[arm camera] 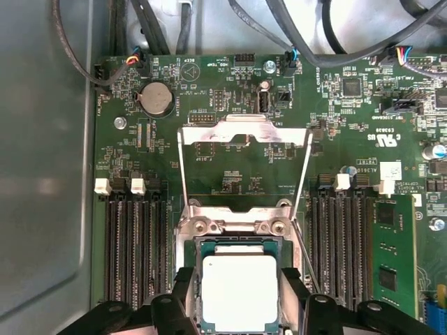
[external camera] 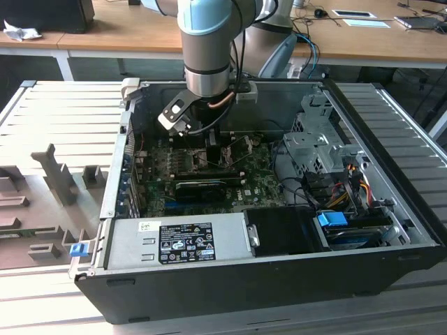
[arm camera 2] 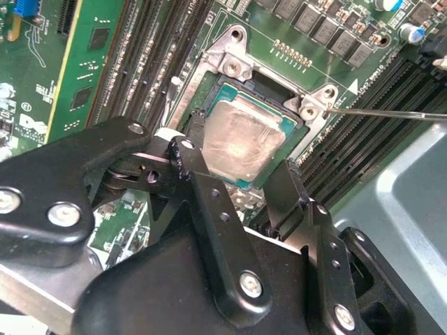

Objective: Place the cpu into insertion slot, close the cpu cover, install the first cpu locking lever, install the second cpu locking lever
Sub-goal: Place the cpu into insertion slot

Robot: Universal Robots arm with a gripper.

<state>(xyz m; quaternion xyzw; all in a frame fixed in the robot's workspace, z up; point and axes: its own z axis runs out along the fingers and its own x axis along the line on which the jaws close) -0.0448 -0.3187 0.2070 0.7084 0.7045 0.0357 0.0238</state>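
My gripper (arm camera 2: 237, 167) is spread, flanking the cpu (arm camera: 239, 293) seated in the insertion slot (arm camera: 237, 241); cpu cover (arm camera: 244, 129) stands raised.

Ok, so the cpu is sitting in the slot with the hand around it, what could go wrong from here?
1. The hand sits close around the cpu. Pulling away crookedly might tilt or drag it in the slot.
2. The cover is open and a thin lever juts out beside the slot, so the hand might snag either of them.
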